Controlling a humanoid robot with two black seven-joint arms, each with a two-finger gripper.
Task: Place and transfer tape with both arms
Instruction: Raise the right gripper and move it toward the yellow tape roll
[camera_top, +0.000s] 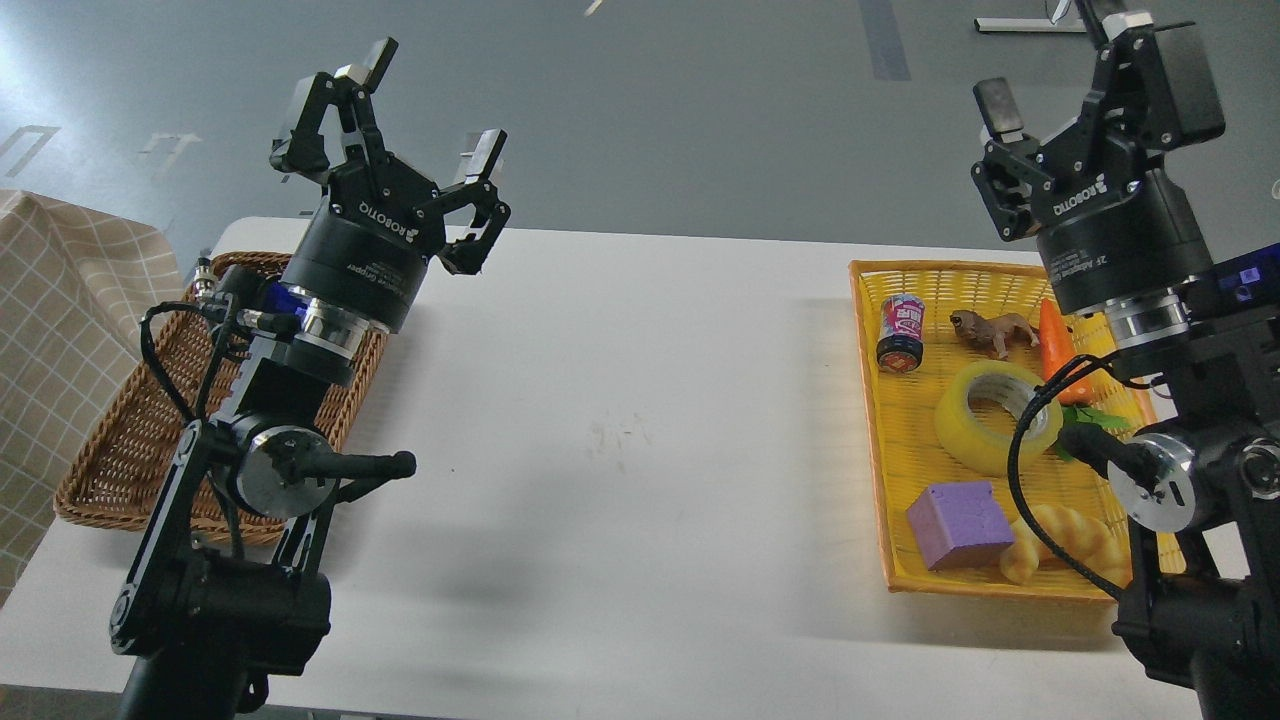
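The lower links of both black arms sit closest to the viewer, at the near corners of the white table (620, 480). The left arm (250, 500) climbs from the near-left corner; the right arm (1190, 500) climbs from the near-right corner.

The left gripper (425, 110) is held up in the air above the far-left part of the table, its two fingers spread wide and holding nothing. Its wrist cylinder hangs over the far end of a brown wicker basket (120, 460) that lies along the table's left edge. A beige checked cloth (60, 330) shows beyond that edge.

The right gripper (1070, 70) is also raised, above the far-right corner, fingers parted and empty.

Below it, along the right edge of the table, lies a yellow tray (880, 440). The tape (985, 420) rests flat in the middle of the tray, well apart from both grippers, with the right arm's black cable crossing in front of its right side. At the tray's far end lie a small can (902, 333), a brown toy animal (995, 330) and an orange toy carrot (1055, 335). Toward the near end, a purple cube (958, 524) sits just beside a croissant-shaped toy bread (1060, 545).
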